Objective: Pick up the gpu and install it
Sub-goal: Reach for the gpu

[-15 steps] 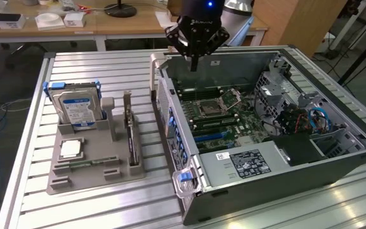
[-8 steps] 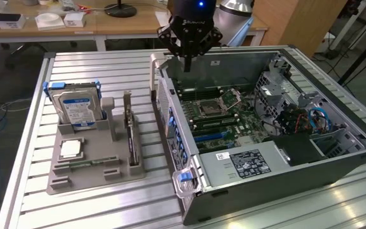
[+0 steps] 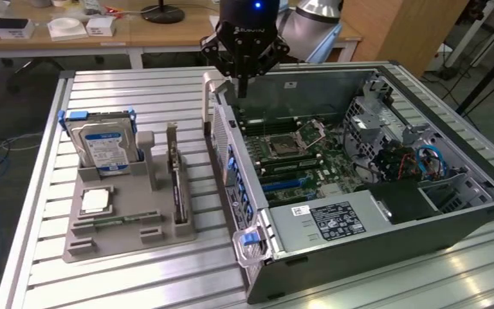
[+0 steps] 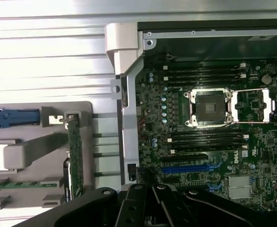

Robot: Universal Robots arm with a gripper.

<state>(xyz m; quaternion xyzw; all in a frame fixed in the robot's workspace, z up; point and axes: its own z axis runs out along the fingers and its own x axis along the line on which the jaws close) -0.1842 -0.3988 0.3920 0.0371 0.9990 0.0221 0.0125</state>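
The gripper (image 3: pixel 240 89) hung over the far corner of the open computer case (image 3: pixel 453 215), claw drawn together on nothing, well apart from the gpu (image 3: pixel 178 193). The card stood on edge in the grey holder tray (image 3: pixel 127 241) on the exterior view's left, just beside the case's wall, with the blue-railed hard drive (image 3: pixel 101 145) upright in the same tray. From the wrist, the gripper (image 4: pixel 152 189) looked down on the motherboard (image 4: pixel 204 142) and the gpu (image 4: pixel 75 153) in the holder tray.

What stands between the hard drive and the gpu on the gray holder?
Between hard drive and gpu stands an upright gray post of the holder, in the exterior view.
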